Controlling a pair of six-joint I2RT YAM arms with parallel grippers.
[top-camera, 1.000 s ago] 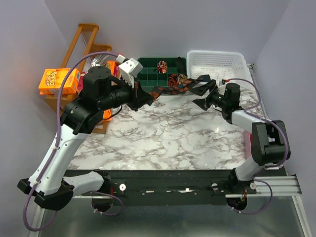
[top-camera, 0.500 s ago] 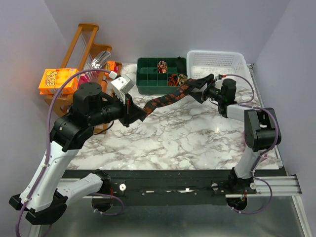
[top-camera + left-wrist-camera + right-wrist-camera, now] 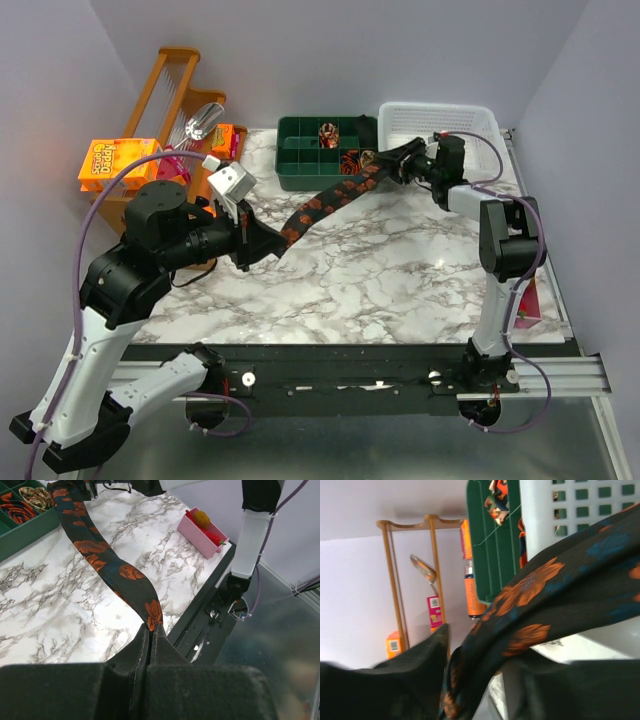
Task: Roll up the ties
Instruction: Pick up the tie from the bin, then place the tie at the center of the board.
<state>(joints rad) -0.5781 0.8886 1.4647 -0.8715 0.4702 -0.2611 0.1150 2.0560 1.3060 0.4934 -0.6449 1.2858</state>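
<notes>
One tie (image 3: pixel 330 197), dark with orange flowers, stretches in the air from the table's left middle to the back right. My left gripper (image 3: pixel 275 240) is shut on its narrow near end; in the left wrist view the tie (image 3: pixel 95 550) runs out from the pinched tip of the left gripper (image 3: pixel 151 630). My right gripper (image 3: pixel 400 165) holds the far end in front of the white basket. The right wrist view shows the bunched tie (image 3: pixel 545 590) pressed between the right gripper's (image 3: pixel 480 652) fingers. Rolled ties (image 3: pixel 350 158) lie in the green tray.
A green compartment tray (image 3: pixel 300 150) and a white basket (image 3: pixel 440 125) stand at the back. A wooden rack (image 3: pixel 170 90) and an orange box (image 3: pixel 118 163) are at the back left. A pink tray (image 3: pixel 202 532) sits at the right edge of the table.
My left arm has drawn the tie's end back to the left and nearer. My right gripper has moved back toward the basket and its jaws have narrowed onto the tie.
</notes>
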